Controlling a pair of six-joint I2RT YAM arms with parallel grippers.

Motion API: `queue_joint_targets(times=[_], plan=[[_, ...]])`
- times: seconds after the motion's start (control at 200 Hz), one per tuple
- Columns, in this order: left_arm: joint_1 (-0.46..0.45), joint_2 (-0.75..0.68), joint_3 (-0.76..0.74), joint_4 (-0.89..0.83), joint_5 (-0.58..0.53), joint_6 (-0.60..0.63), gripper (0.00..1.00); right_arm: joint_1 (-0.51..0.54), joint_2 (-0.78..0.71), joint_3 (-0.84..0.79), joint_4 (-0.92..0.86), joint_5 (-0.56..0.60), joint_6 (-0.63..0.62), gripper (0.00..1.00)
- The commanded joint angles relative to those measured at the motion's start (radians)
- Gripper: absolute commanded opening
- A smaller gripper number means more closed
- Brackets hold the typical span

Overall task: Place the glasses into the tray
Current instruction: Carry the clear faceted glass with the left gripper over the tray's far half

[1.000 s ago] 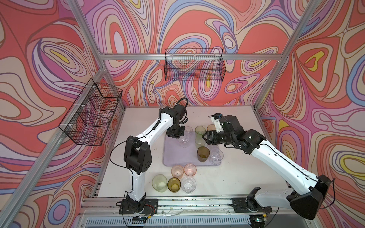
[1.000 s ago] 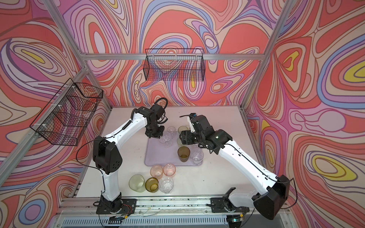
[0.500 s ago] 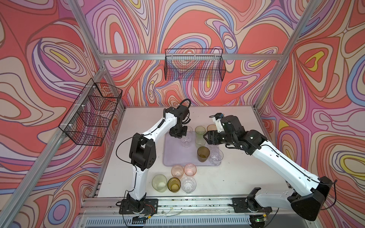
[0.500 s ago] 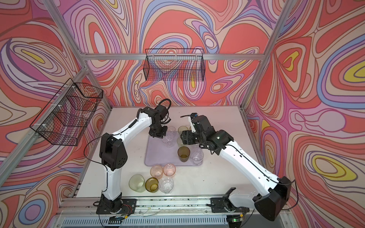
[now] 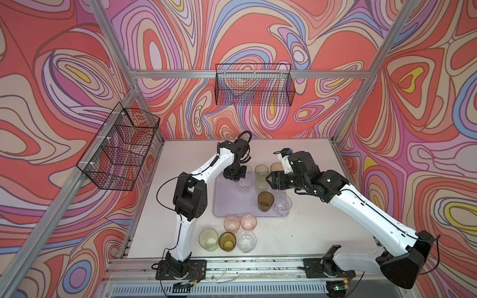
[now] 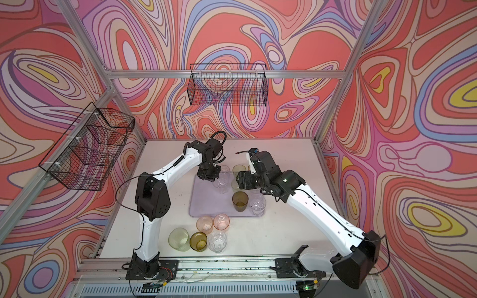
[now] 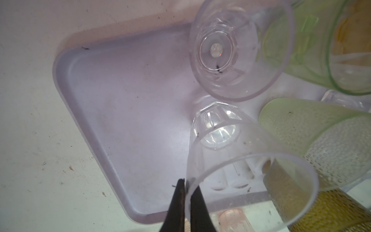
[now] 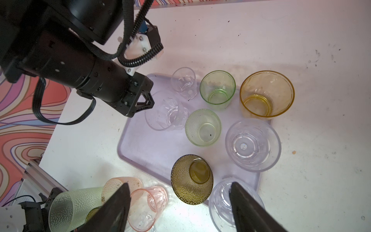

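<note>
The lavender tray (image 5: 227, 203) (image 6: 204, 203) lies mid-table. My left gripper (image 5: 236, 178) (image 7: 185, 182) is shut on the rim of a clear faceted glass (image 5: 244, 184) (image 7: 216, 130), which leans over the tray's back part (image 7: 100, 100). I cannot tell whether its base touches. Several more glasses stand in the tray: green ones (image 8: 217, 89), an amber one (image 8: 266, 93), a dark olive one (image 5: 265, 201) (image 8: 191, 178) and clear ones (image 8: 253, 144). My right gripper (image 5: 269, 179) (image 8: 179, 184) hovers open above the tray, holding nothing.
Several glasses stand on the table in front of the tray: two pink (image 5: 231, 224) (image 5: 248, 222), a pale green (image 5: 208, 238), an amber-brown (image 5: 227, 241) and a clear one (image 5: 246, 241). Black wire baskets hang on the left wall (image 5: 121, 149) and back wall (image 5: 254, 85).
The left arm's elbow has swung up and to the right, while its gripper stays on the clear glass at the tray. The right arm has hardly moved.
</note>
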Motion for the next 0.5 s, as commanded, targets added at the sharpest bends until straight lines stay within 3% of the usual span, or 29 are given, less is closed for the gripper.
queue_joint_targets(times=[0.0,0.496], plan=[[-0.01,0.024,0.03,-0.017,-0.015,-0.001,0.0,-0.002,-0.02,-0.017,-0.003,0.013,0.002,0.81],[-0.019,0.062,0.049,-0.028,-0.037,0.004,0.0,-0.002,-0.019,-0.023,-0.004,0.014,0.0,0.81]])
